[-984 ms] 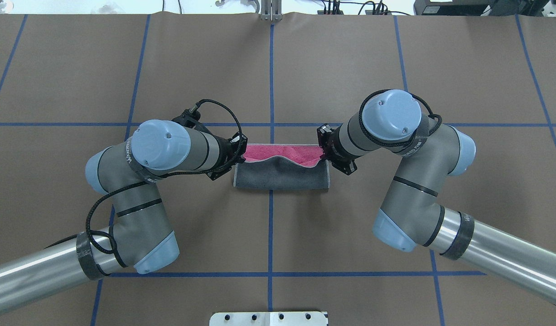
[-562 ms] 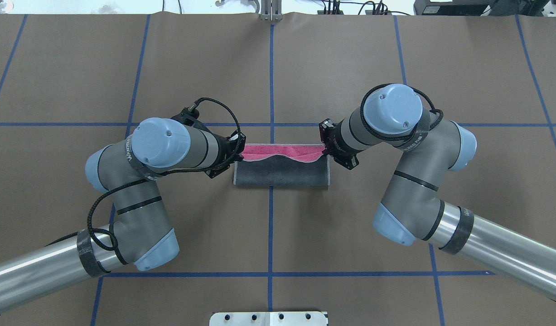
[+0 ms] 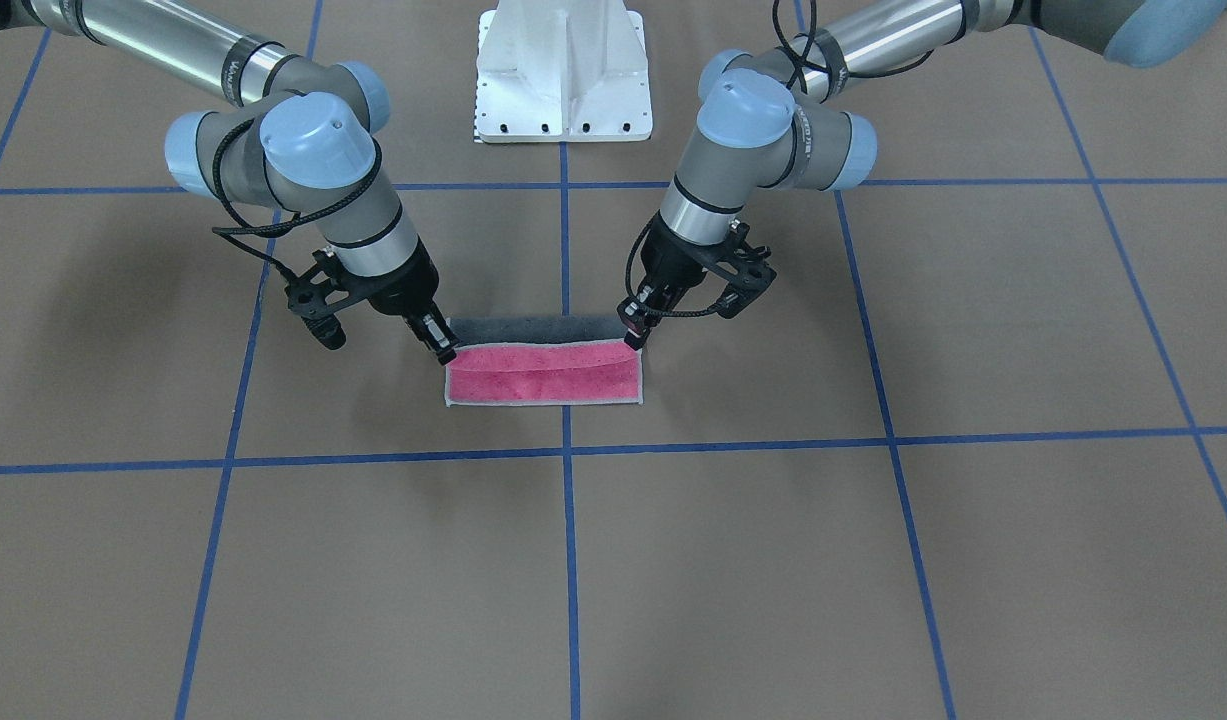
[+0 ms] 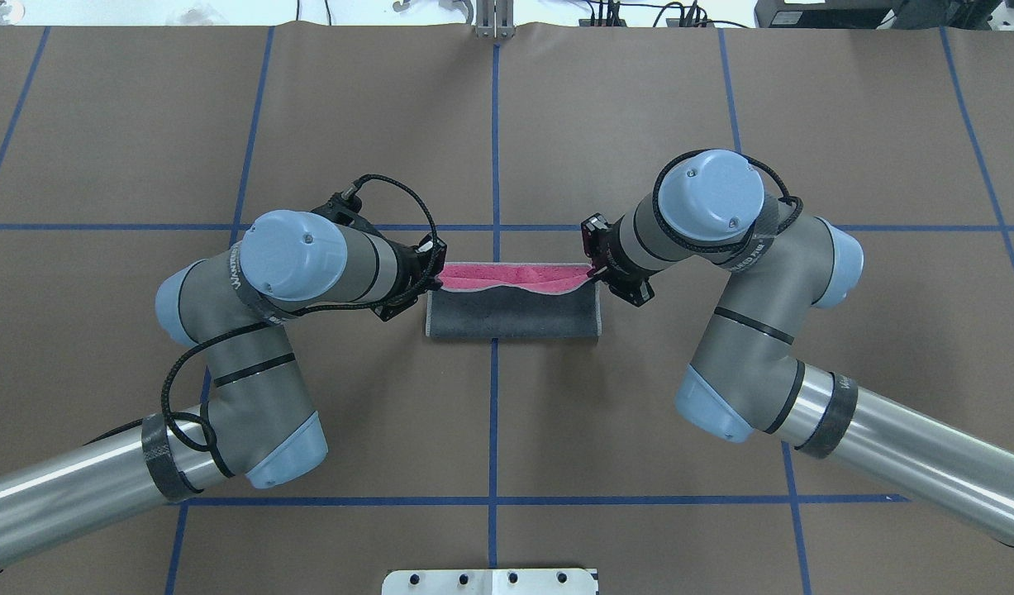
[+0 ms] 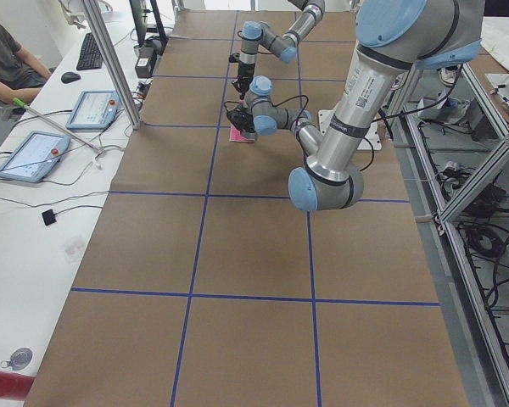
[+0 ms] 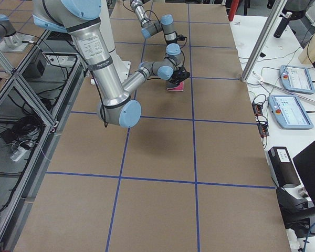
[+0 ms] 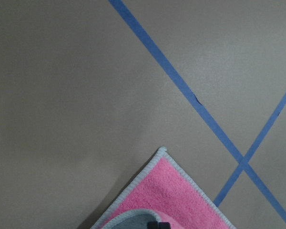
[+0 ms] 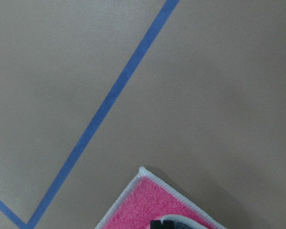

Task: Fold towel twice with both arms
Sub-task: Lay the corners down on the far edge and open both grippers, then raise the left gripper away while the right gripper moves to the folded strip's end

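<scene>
The towel lies at the table's centre, partly folded over. In the overhead view its dark grey face (image 4: 511,314) is up and a narrow pink strip (image 4: 507,273) shows along the far side. In the front view the pink face (image 3: 543,376) faces the camera. My left gripper (image 4: 437,283) is shut on the left corner of the folded-over edge, and my right gripper (image 4: 591,277) is shut on the right corner. Both hold that edge low over the table. Each wrist view shows a pink corner (image 7: 176,191) (image 8: 148,202) lying below the held grey flap.
The white pedestal base (image 3: 563,70) stands behind the towel on the robot's side. Blue tape lines (image 4: 494,413) grid the brown table cover. An operator (image 5: 4,59) and tablets (image 5: 25,155) are at a side bench beyond the table's far edge.
Both grippers have carried the held towel edge farther from the robot. The grey face now covers more of the towel and the pink strip is narrower.
</scene>
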Robot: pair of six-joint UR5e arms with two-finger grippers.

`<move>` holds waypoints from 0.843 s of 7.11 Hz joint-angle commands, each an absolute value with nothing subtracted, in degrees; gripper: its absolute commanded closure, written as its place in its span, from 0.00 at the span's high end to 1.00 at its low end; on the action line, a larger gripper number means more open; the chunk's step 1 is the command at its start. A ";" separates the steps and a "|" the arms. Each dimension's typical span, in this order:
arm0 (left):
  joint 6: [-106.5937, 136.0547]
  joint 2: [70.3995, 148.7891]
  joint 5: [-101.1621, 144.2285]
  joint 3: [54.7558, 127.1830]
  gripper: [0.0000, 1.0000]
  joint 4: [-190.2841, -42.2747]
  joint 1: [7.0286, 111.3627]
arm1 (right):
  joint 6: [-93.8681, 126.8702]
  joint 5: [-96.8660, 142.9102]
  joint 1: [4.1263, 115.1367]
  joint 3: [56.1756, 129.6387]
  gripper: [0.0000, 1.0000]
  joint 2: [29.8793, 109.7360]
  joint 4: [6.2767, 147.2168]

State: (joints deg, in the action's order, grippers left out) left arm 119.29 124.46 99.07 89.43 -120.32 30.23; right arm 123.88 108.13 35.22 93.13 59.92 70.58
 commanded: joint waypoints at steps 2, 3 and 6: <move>119.27 129.45 99.05 82.46 1.00 -120.41 32.16 | 124.27 108.19 36.47 89.67 1.00 56.80 70.58; 118.14 129.46 99.14 82.27 1.00 -120.41 33.21 | 124.19 108.28 36.91 89.47 1.00 56.52 70.58; 117.25 129.29 102.37 83.66 1.00 -120.41 33.66 | 124.10 108.54 36.65 90.70 1.00 57.65 68.14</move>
State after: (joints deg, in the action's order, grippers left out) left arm 117.51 129.39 100.33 82.99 -120.41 33.28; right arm 124.17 108.44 36.80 90.01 56.94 69.79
